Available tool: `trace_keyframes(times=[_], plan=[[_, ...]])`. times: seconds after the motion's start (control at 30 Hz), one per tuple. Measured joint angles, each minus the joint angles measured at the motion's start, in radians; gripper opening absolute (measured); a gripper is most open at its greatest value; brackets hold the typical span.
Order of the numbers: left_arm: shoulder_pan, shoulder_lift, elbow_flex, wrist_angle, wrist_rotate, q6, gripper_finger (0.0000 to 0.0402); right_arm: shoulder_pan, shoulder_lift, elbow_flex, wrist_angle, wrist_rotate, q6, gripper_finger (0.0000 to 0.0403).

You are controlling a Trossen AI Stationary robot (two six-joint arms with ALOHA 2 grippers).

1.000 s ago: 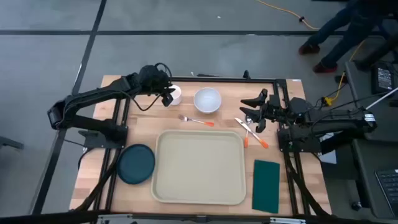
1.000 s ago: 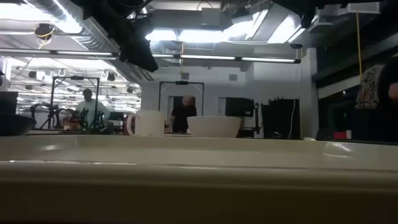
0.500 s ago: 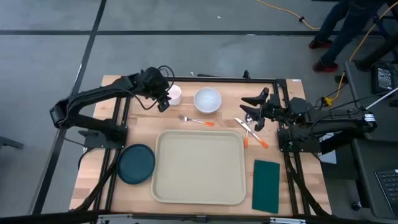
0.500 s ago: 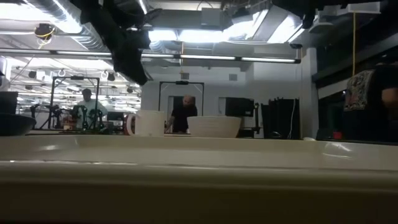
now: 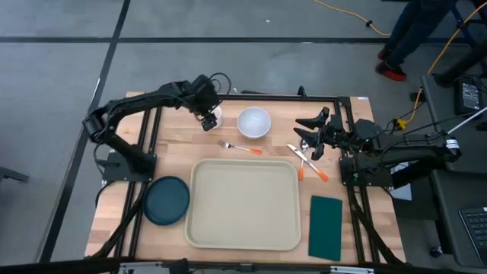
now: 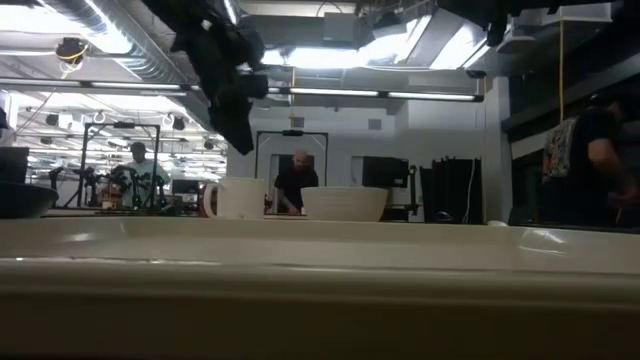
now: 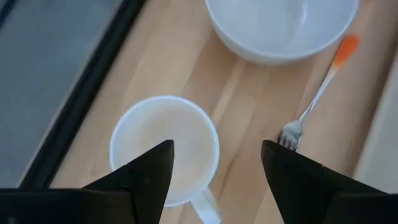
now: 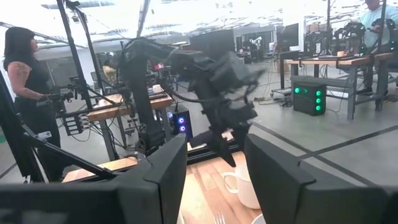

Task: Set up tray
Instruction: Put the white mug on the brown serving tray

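Pale wooden table (image 5: 350, 228) holds the big cream plastic tray (image 5: 245, 204) in the middle. The left gripper (image 7: 214, 163) hangs spread wide over a white mug (image 7: 163, 144). The right gripper (image 5: 310, 135) waits far right; its fingers are part open. People stand in the room behind.

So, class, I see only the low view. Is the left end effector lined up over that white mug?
Observer: Yes, the left end effector hangs right above the white mug, fingers open.
Operator: Anything loaded yet?
Observer: No, the tray holds nothing.
Operator: Any cutlery nearby?
Observer: An orange-handled fork lies on the table between the white bowl and the tray.
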Motion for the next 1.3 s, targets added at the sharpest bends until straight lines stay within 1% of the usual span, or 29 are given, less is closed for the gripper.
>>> trace_keyframes(times=[0.1,0.3,0.43,0.67,0.8,0.97,1.3], plan=[[0.002,0.079,0.048,-0.058,0.000,0.030,0.0236,0.000,0.000,0.000,-0.011,-0.001,0.002,0.0169],[0.003,0.165,0.072,-0.065,-0.005,0.047,0.0233,0.000,0.000,0.000,-0.029,-0.002,0.003,0.0169],[0.005,0.197,0.071,-0.066,-0.053,0.059,0.0233,0.000,0.000,0.000,-0.030,-0.002,0.003,0.0169],[0.022,0.214,0.071,-0.058,-0.052,0.071,0.0222,0.000,0.000,0.000,-0.030,-0.002,-0.003,0.0169],[0.023,0.214,0.071,-0.062,-0.043,0.078,0.0199,0.000,0.000,0.000,-0.030,0.000,-0.025,0.0169],[0.022,0.214,0.071,-0.072,0.012,0.086,0.0158,0.000,0.000,0.000,-0.031,0.022,-0.027,0.0169],[0.022,0.215,0.071,-0.100,0.016,0.085,0.0075,0.000,0.000,0.000,-0.031,0.024,-0.027,0.0169]])
